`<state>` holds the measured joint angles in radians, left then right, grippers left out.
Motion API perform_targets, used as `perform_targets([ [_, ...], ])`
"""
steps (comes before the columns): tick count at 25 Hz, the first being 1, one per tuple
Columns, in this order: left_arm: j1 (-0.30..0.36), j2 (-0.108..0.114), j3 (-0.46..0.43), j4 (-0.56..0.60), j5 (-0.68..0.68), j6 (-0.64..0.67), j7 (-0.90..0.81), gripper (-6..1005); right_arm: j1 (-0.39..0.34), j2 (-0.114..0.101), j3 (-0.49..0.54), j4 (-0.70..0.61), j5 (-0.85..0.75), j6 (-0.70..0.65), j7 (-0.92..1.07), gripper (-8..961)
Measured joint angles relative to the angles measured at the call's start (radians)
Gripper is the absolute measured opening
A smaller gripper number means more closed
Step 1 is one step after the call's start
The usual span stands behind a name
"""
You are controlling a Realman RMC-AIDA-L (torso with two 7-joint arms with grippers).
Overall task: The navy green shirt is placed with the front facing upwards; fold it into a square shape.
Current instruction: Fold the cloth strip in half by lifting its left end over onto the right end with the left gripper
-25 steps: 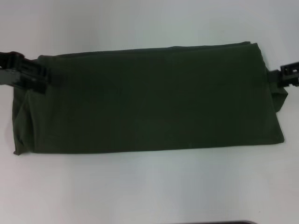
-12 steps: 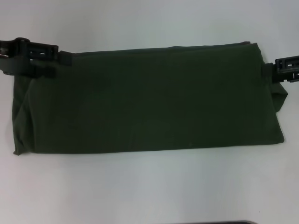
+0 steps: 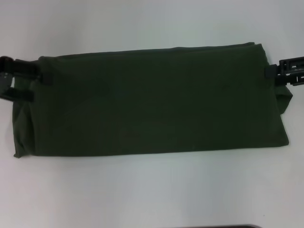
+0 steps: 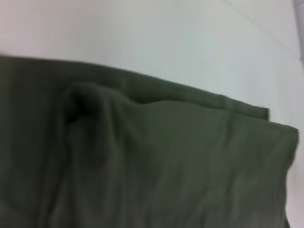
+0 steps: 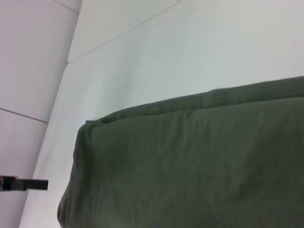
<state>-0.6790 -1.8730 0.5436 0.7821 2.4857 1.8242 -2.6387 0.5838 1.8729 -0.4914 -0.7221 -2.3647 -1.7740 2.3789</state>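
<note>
**Left claw drops back to the shirt's end**

While the navy green shirt (image 3: 152,99) lies as a long folded band across the white table (image 3: 152,190), plain side up w/ no lettering showing, the left gripper (image 3: 29,84) sits lower than it did half a sec ago: it was up over the far corner, now it's back at the left end, fingers spread, one on the top edge of the cloth and one just off the side. Nothing pinched that I can see. The right gripper (image 3: 278,76) has barely moved, parked at the far right corner, touching the edge; its claw is wide open. The cloth itself hasn't shifted. My read: the lengthwise folds are done, and both arms are lining up on the ends for the crosswise fold that'd make it square.
</note>
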Motion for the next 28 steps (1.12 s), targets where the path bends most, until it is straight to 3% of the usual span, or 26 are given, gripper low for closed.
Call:
perform_targets([
  [9, 0.056, 0.019, -0.012, 0.0, 0.009, -0.032, -0.044, 876, -0.005, -0.002, 0.036, 0.01, 0.001, 0.013, 0.0, 796],
  [19, 0.111, 0.016, -0.013, 0.002, 0.025, -0.073, -0.089, 876, -0.017, -0.011, 0.052, 0.01, -0.003, 0.024, -0.005, 794],
  [28, 0.105, 0.005, 0.006, -0.002, 0.027, -0.144, -0.088, 876, -0.016, -0.012, 0.053, 0.01, -0.004, 0.024, -0.001, 795],
])
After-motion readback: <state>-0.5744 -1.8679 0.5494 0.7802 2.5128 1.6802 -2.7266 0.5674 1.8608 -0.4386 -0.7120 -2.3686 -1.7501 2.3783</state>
